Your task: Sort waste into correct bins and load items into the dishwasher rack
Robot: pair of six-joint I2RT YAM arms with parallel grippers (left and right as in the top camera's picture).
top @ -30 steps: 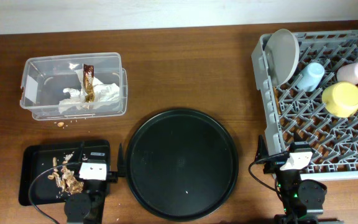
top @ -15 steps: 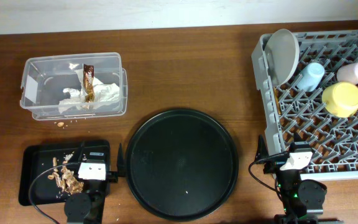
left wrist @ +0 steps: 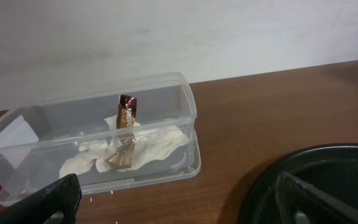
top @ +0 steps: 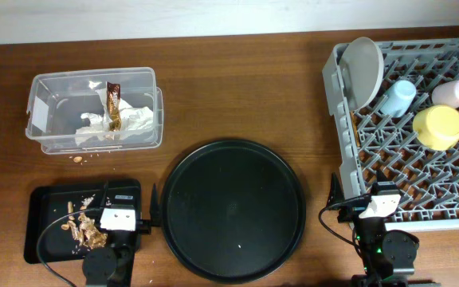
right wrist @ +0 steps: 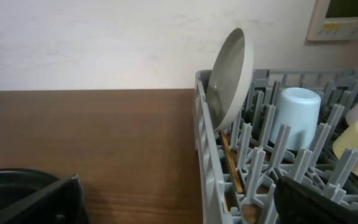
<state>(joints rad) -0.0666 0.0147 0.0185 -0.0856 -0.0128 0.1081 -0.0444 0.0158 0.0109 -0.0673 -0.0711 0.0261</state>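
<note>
Wooden table (top: 237, 88): napkin (top: 138, 119), wrapper (top: 114, 104) in clear tub (top: 46, 84); food scraps (top: 86, 231) in black tray (top: 46, 199); plate (top: 361, 68), blue cup (top: 397, 97), pink cup (top: 454, 92), bowl (top: 438, 126), chopsticks (right wrist: 229, 162) in rack (top: 453, 199). Stray crumbs (top: 78, 159) beside tub, ahead-left of left gripper (left wrist: 178, 186), the nearer; right gripper (right wrist: 178, 186) likewise spread, empty

My left arm (top: 106, 263) and right arm (top: 395, 257) are both black, each topped by a white boxy wrist block (top: 116, 217) with a thin black cable (top: 54, 226) looping off. There's a small green light (top: 377, 249) on the right one. The fingers (left wrist: 58, 198) are dark, matte and wedge-shaped.
</note>
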